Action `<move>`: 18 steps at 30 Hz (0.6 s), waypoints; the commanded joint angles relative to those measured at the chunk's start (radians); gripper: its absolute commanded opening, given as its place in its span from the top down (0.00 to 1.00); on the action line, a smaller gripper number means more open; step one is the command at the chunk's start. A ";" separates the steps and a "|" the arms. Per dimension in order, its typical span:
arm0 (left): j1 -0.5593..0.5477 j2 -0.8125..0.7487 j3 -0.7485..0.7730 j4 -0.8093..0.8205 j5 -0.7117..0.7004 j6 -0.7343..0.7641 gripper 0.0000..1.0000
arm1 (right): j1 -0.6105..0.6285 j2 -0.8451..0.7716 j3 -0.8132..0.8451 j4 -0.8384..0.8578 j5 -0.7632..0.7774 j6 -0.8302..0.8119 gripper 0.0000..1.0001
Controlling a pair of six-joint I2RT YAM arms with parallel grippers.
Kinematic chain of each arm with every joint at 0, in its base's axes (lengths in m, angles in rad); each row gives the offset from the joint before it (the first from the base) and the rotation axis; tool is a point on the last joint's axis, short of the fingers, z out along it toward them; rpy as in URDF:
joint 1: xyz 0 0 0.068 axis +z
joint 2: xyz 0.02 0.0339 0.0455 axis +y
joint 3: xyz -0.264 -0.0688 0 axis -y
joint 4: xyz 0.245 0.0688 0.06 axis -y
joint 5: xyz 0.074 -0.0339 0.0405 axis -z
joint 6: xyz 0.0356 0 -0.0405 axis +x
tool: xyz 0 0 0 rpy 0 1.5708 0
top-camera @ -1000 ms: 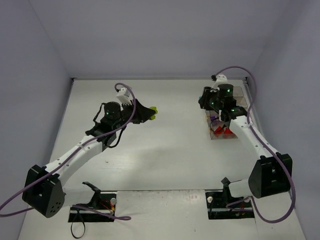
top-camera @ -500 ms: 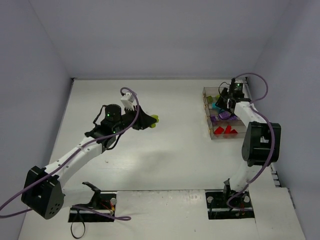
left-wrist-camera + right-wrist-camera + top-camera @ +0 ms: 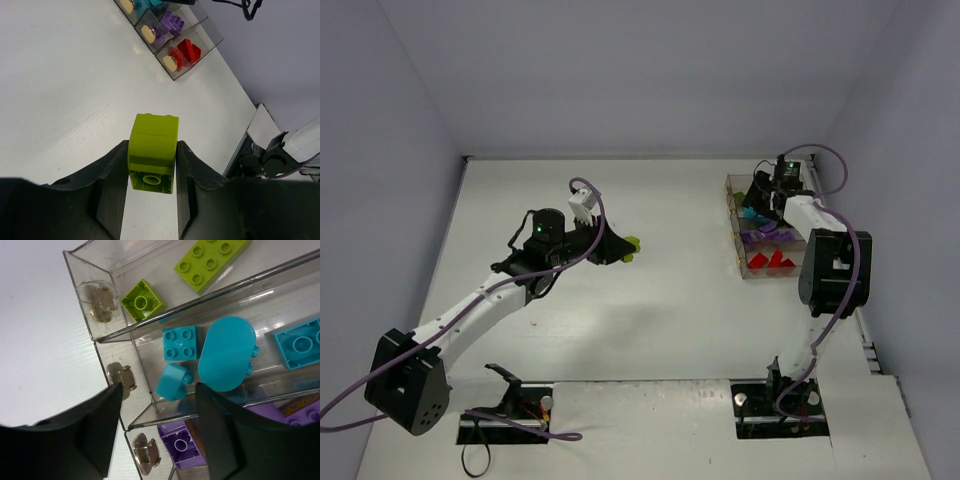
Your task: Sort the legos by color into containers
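Observation:
My left gripper [image 3: 620,245] is shut on a lime green lego [image 3: 631,243] and holds it above the table's middle; the left wrist view shows that lego [image 3: 152,150] clamped between both fingers. My right gripper [image 3: 760,195] is open over the containers [image 3: 732,182], a row of four clear bins at the far right. In the right wrist view a small teal lego [image 3: 172,381] lies blurred in the teal bin, free between my spread fingers [image 3: 87,435]. The bins [image 3: 100,332] hold lime legos [image 3: 141,300], teal legos [image 3: 227,352] and purple legos [image 3: 182,445].
The left wrist view shows the bins [image 3: 210,37] far ahead with purple legos [image 3: 172,22] and red legos [image 3: 186,50]. Grey walls close the table on three sides. The right arm's elbow [image 3: 832,270] stands beside the bins' near end.
The right arm has folded back and its gripper has come down over the bins. The left gripper has shifted slightly toward the near edge with the lime lego.

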 commanded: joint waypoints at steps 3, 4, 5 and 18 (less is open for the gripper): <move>0.006 0.013 0.062 0.074 0.056 0.055 0.99 | 0.000 -0.071 0.050 0.026 -0.042 -0.022 0.37; 0.006 0.016 0.065 0.075 0.063 0.062 0.98 | 0.003 -0.084 0.048 0.025 -0.046 -0.025 0.35; 0.006 0.020 0.067 0.077 0.069 0.071 0.98 | 0.004 -0.111 0.045 0.022 -0.062 -0.024 0.34; 0.006 0.083 0.139 0.143 0.179 0.482 0.90 | 0.187 -0.309 0.013 0.000 -0.656 0.060 0.37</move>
